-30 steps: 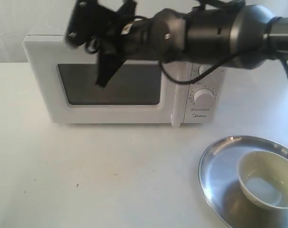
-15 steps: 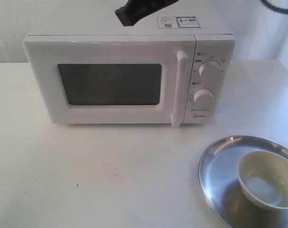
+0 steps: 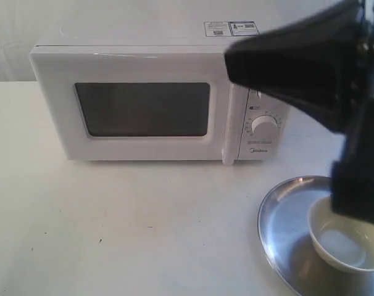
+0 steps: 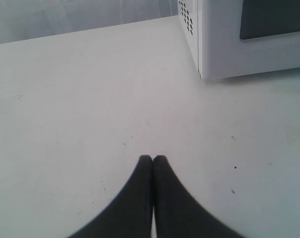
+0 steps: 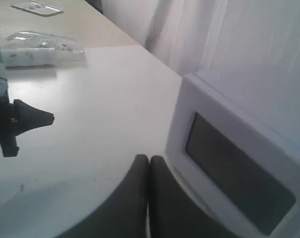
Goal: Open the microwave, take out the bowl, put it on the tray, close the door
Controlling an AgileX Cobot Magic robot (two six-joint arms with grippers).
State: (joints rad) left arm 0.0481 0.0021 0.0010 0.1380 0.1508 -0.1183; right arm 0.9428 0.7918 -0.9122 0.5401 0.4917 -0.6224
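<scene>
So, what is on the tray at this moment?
The bowl stands on the tray. A dark robot arm covers the bowl's far rim and part of the tray, hiding that area.

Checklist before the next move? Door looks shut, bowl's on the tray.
1. Door flush with the microwave: ok.
2. Bowl upright on the tray: ok.
3. Left pincer shut and empty, over the table: ok.
4. Right pincer shut and empty: ok.
5. Arm clear of bowl and tray: ok, it is high above them. In the exterior view it is blurred and overlaps both.
</scene>
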